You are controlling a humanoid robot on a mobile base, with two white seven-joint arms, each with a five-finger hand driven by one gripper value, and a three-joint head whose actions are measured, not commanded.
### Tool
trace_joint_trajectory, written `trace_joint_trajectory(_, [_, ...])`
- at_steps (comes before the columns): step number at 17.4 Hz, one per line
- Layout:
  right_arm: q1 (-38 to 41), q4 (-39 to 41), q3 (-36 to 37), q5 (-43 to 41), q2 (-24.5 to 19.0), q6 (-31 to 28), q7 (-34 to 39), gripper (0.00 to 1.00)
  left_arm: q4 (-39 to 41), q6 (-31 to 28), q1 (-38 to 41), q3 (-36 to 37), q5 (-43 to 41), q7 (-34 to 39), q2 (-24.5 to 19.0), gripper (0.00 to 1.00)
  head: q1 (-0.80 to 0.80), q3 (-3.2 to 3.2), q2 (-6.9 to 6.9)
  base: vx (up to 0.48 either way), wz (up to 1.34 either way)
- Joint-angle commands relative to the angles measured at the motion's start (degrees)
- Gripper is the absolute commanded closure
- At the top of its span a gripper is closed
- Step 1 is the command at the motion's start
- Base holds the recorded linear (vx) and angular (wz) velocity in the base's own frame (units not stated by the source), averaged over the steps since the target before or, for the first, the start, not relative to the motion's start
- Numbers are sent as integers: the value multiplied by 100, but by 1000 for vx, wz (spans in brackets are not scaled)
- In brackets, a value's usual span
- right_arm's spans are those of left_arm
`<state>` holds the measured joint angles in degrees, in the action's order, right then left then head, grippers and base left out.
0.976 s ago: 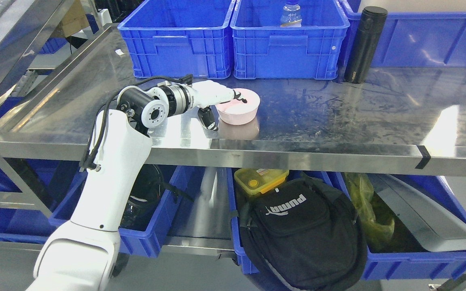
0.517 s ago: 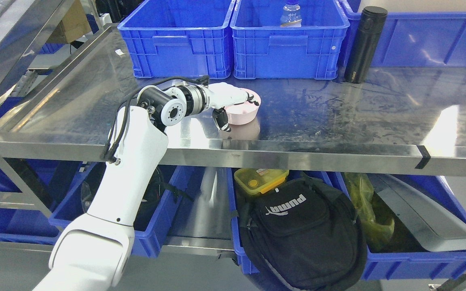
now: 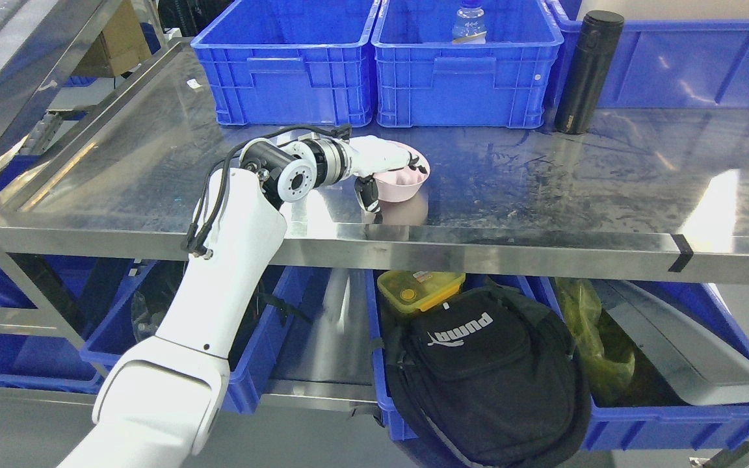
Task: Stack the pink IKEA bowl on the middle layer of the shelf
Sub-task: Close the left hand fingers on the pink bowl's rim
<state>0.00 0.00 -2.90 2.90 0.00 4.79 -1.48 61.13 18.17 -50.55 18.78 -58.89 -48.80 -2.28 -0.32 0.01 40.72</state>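
A pink bowl rests on the steel shelf surface, a little left of its middle and near the front edge. My left hand reaches in from the lower left and is shut on the bowl's left rim, fingers over the rim and into the bowl, thumb down its outer side. The bowl looks slightly tilted toward the right. My right arm does not show.
Two blue crates stand along the back, one holding a water bottle. A black flask stands at the back right. Below the shelf are blue bins, a black bag and a yellow lidded box.
My left arm has pushed forward and to the right, carrying the bowl a short way right along the shelf. The bowl now sits more tilted and lower in outline.
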Motion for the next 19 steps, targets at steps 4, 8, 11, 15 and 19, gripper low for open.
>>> trace_joint_trajectory(4, [123,100,0,0,100,-4,-1,0,-269,-7,-175,-41,-26,28,-193,18,0,0,0,0,0])
trace_joint_trajectory(8, [123,100,0,0,100,-4,-1,0,-382,-7,-131,29,-35,19,-168,18,0,0,0,0,0])
trace_joint_trajectory(11, [123,100,0,0,100,-4,-1,0,-645,98,-122,47,-17,37,-36,18,0,0,0,0,0])
trace_joint_trajectory(15, [123,100,0,0,100,-4,-1,0,-901,363,-122,47,-26,46,128,20,0,0,0,0,0])
trace_joint_trajectory(19, [123,100,0,0,100,-4,-1,0,-858,371,-113,-14,-26,-51,128,41,0,0,0,0,14])
